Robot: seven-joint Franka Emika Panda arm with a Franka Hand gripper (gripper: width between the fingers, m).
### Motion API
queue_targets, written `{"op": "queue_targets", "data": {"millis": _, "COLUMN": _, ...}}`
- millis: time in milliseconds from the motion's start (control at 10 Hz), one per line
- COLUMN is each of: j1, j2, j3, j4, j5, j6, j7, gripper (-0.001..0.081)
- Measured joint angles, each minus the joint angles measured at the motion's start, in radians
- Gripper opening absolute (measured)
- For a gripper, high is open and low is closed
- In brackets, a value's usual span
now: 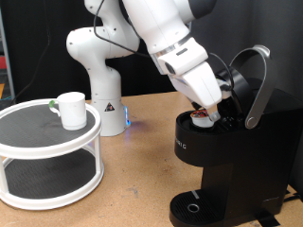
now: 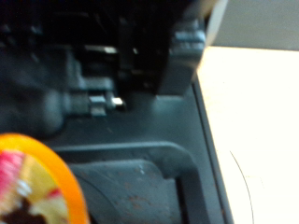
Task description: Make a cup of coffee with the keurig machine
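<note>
Exterior view showed the gripper [image 1: 210,110] at the keurig machine's [image 1: 222,156] open pod chamber, lid raised; whether its fingers were apart I could not tell. Pod-loading seemed in hand, needing careful seating. The cup [image 1: 70,108] sat on the white shelf [image 1: 47,156]

Machine: you're looking close-up at the keurig machine [image 2: 140,121], its dark body blurred and filling most of the frame.
Pod: an orange-rimmed pod [image 2: 33,187] with red markings sits at the frame's corner.
Surface: a pale tabletop [image 2: 257,131] lies beside the machine.
</note>
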Motion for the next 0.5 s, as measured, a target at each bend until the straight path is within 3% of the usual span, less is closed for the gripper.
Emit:
{"op": "queue_targets", "data": {"millis": 300, "j1": -0.016, "j2": -0.042, "j3": -0.004, "j4": 0.003, "j5": -0.123, "j6": -0.148, "j7": 0.039, "gripper": 0.0808}}
{"op": "queue_targets", "data": {"millis": 500, "j1": -0.024, "j2": -0.058, "j3": -0.004, "j4": -0.006, "j5": -0.173, "j6": -0.186, "j7": 0.055, "gripper": 0.0808}}
